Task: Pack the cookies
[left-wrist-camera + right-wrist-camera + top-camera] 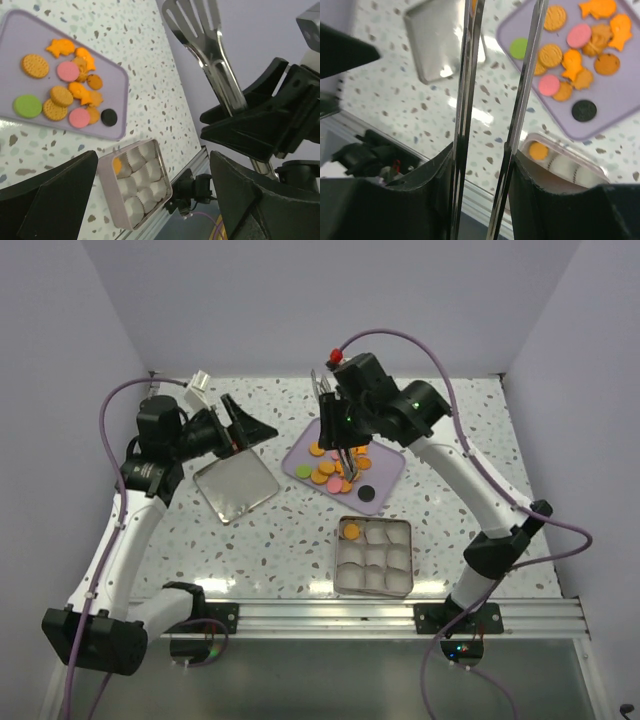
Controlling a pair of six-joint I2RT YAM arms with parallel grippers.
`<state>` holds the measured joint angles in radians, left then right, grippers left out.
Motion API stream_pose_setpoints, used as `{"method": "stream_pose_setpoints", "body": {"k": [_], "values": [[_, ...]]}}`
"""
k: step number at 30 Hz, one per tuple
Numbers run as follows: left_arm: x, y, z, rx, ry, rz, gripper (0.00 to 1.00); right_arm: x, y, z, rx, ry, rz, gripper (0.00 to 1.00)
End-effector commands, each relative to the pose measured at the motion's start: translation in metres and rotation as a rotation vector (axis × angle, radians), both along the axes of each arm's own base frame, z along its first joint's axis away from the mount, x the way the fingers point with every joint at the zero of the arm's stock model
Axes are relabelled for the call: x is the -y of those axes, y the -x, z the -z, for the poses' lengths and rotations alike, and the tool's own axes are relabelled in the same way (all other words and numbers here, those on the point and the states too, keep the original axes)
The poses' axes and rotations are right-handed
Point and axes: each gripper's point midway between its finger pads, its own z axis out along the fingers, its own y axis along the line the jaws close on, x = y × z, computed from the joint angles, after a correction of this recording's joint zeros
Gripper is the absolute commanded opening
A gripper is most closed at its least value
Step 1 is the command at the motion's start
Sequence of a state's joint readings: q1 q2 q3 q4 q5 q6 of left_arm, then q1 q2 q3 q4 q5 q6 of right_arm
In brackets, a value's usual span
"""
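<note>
— Where are the cookies [333, 470] sitting?
— Most are lying on the lilac tray [392, 466]; one orange cookie [351, 531] is resting in a corner cup of the tin [376, 589].
— And the claws?
— The right claw [482, 165] is pinching tongs [467, 100] above the tray; the left claw [243, 430] is hanging spread wide near the metal lid [236, 487].

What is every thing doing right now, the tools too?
cookies, lying loose on the lilac tray
one cookie, in a corner compartment of the tin
tin, open
lid, flat on the table
tongs, gripped, empty
left tool, open, empty
right tool, shut on tongs
</note>
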<state>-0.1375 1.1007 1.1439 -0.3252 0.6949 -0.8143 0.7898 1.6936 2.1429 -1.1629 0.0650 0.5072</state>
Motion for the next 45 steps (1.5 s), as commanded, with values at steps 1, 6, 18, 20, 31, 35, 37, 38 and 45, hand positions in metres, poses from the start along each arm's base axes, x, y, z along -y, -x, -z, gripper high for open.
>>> {"method": "stream_pose_setpoints", "body": {"k": [1,6,18,20,31,35,37,38,45], "values": [[-0.010,0.015,0.027,-0.014,-0.085,-0.015,1.00,0.020,-0.004,0.030,-0.036,0.142,0.049,0.38],[-0.013,0.023,0.041,-0.033,-0.110,-0.017,1.00,0.007,-0.018,0.085,-0.170,0.248,0.023,0.37],[-0.016,0.028,0.043,-0.030,-0.131,-0.015,1.00,0.000,-0.031,0.171,-0.446,0.288,0.039,0.47],[-0.015,0.029,0.043,-0.028,-0.131,-0.012,1.00,-0.003,-0.032,0.181,-0.472,0.275,0.035,0.48],[-0.015,0.026,0.043,-0.033,-0.131,-0.012,1.00,0.002,-0.018,0.238,-0.632,0.348,0.035,0.51],[-0.015,0.027,0.045,-0.042,-0.134,-0.013,1.00,0.012,-0.011,0.250,-0.667,0.392,0.048,0.52],[-0.016,0.027,0.046,-0.042,-0.137,-0.016,1.00,0.014,-0.009,0.250,-0.669,0.398,0.048,0.52],[-0.016,0.026,0.046,-0.044,-0.138,-0.018,1.00,0.014,-0.009,0.249,-0.670,0.397,0.051,0.52],[-0.015,0.024,0.047,-0.049,-0.133,-0.012,1.00,0.013,-0.006,0.233,-0.671,0.367,0.052,0.54]]}}
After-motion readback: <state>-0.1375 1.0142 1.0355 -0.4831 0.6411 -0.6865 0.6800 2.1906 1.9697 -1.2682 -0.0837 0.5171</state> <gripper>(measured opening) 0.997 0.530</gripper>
